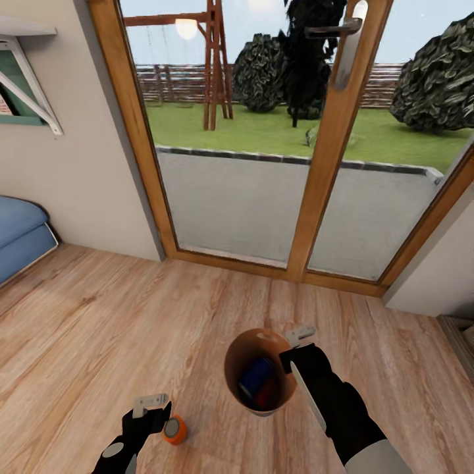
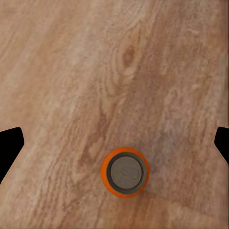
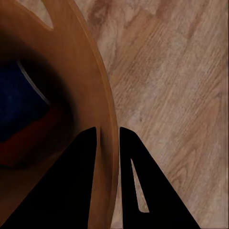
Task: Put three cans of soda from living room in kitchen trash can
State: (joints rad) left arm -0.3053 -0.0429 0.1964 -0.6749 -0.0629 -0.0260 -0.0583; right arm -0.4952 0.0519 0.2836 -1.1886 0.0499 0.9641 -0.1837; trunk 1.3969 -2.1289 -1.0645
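At the far left of the head view a blue upholstered sofa (image 1: 20, 237) sits against the pale wall, below a white bracketed wall shelf (image 1: 29, 72). The light wood plank floor (image 1: 99, 329) runs across the living room to the wood-framed glass doors (image 1: 316, 164), through which a lawn, a wooden swing frame and dark bushes show. Low in the foreground, the left end effector (image 1: 153, 403) hangs over the floor with its fingers spread wide and nothing between them; in the left wrist view its two dark fingertips (image 2: 9, 148) sit at opposite edges, well apart. Just beside it, on its right, a small orange-red cylindrical soda can (image 1: 174, 430) with a grey top stands upright on the planks, seen from straight above in the left wrist view (image 2: 125, 171), lying between the open fingers but touching neither. Further right is the round tan-brown trash can (image 1: 234, 368), tilted so its darker brown inside faces the camera; inside it lie a dark blue soda can (image 1: 257, 375) and a red one (image 1: 266, 394). The right end effector (image 1: 297, 343) is closed on the bin's rim, one finger inside the wall and one outside (image 3: 136, 191), the wall (image 3: 102, 143) pinched between them.
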